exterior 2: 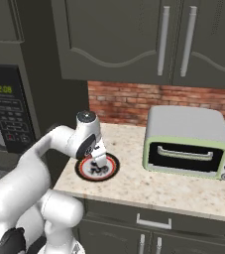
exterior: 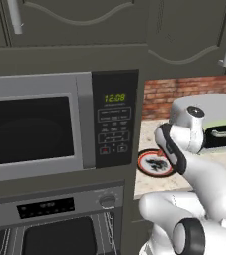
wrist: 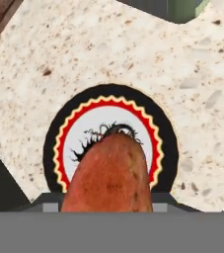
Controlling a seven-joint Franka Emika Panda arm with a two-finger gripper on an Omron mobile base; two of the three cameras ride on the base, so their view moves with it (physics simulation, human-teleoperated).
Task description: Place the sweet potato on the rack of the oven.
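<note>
Your end effector (exterior 2: 101, 163) hangs over the round plate with the black rim, red-and-yellow scalloped ring and white centre (exterior 2: 85, 173), which sits on the speckled beige stone bench (exterior 2: 158, 186) near its left end. In the hand view the oblong orange-brown sweet potato (wrist: 108, 178) rises from between the finger tips, its tapered end pointing at the middle of the plate (wrist: 54, 148); the fingers look closed on it, though the tips themselves are mostly hidden behind it. You cannot tell from these views whether the sweet potato touches the plate or is lifted just clear of it.

To the right on the bench stands a pale green and grey toaster oven (exterior 2: 188, 144), against the red brick wall (exterior 2: 119, 101). To the left, a silver microwave with a green-digit keypad (exterior: 59, 124) sits in the dark cabinetry, and below it is the wide grey steel oven (exterior: 55, 209) with round knobs and a dark display strip.
</note>
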